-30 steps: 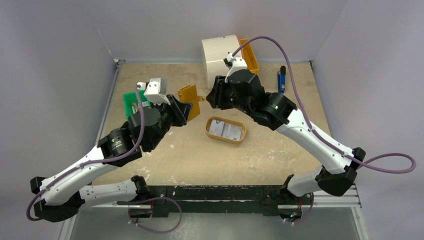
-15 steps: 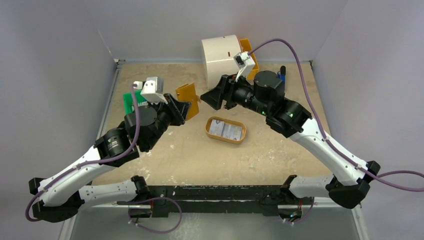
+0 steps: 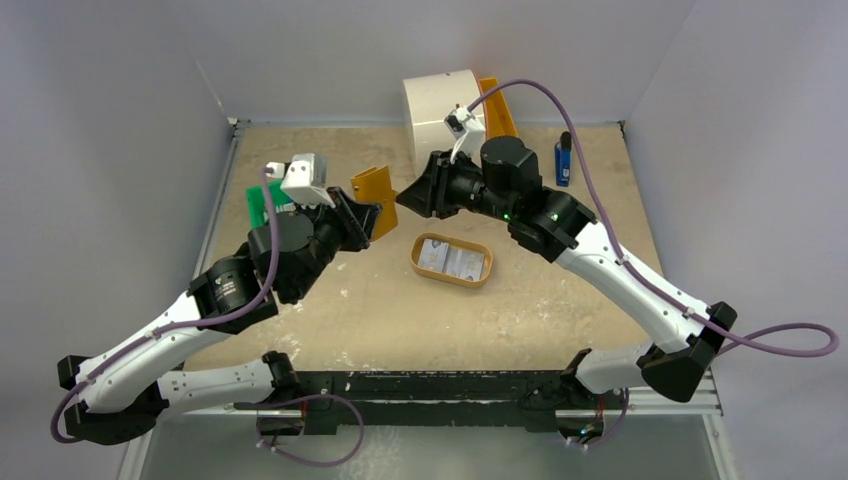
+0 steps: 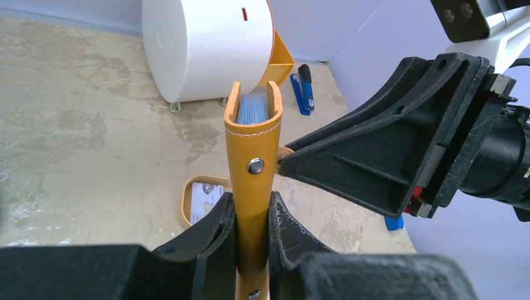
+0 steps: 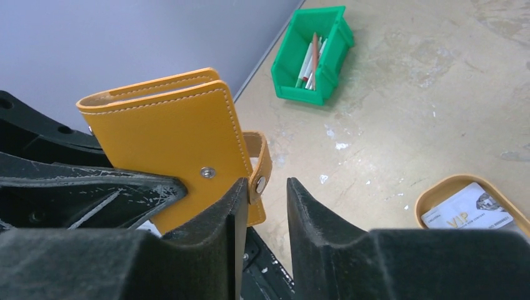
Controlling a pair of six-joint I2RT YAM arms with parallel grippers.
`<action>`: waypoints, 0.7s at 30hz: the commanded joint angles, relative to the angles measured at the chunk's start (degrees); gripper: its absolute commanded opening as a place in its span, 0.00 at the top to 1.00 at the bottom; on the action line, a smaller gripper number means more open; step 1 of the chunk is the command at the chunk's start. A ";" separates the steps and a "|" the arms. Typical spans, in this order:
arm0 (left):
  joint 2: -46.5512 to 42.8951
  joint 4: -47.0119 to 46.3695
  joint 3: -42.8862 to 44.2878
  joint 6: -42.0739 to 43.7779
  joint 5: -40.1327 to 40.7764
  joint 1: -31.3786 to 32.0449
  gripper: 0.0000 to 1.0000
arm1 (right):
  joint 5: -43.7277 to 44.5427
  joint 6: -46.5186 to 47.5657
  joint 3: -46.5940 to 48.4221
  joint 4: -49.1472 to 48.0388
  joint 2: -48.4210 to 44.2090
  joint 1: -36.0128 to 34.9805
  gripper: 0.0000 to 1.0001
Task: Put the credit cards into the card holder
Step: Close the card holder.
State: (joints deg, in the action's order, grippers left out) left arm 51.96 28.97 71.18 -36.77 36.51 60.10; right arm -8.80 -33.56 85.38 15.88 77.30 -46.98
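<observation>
Clamping the left pincer (image 4: 251,201) tight on the card holder (image 4: 253,156): orange-tan, white-stitched, upright, off the desk (image 3: 400,310) at upper centre of the overhead frame. Showing bluish credit cards (image 4: 253,109) in its open top, two more in the oval tray (image 5: 437,187). Nosing in with the right pincer (image 5: 267,187), parted a little, snap strap (image 5: 259,178) at its mouth, gripping nothing. Since half a second ago: right wrist rolled leftward, holder unmoved.

Left arm (image 3: 150,345), right arm (image 3: 625,285): white link shells, round black joint housings. Lilac cable (image 3: 590,170) runs along each in loose loops. White camera box (image 3: 305,180) on each wrist. Left tool (image 4: 252,203), right tool (image 5: 265,184): matt black wedge fingers, inner faces scuffed pale. Red tab (image 4: 415,190) at right tool's base.
</observation>
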 commanded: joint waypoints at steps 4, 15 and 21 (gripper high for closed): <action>-1.56 -1.80 2.79 0.90 0.74 0.22 1.00 | -1.72 -1.73 0.31 -3.60 -1.63 1.71 0.77; -1.43 -1.96 2.74 0.96 0.46 0.20 1.00 | -4.17 -1.73 0.75 -4.22 -0.75 2.09 0.86; -1.49 -2.16 2.77 1.00 0.35 0.24 1.00 | -5.00 -1.83 0.88 -4.19 -0.35 2.21 0.87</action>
State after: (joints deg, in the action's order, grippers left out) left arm 51.37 29.02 71.18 -36.77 36.51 60.10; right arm -11.86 -35.05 85.36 14.37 77.30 -45.12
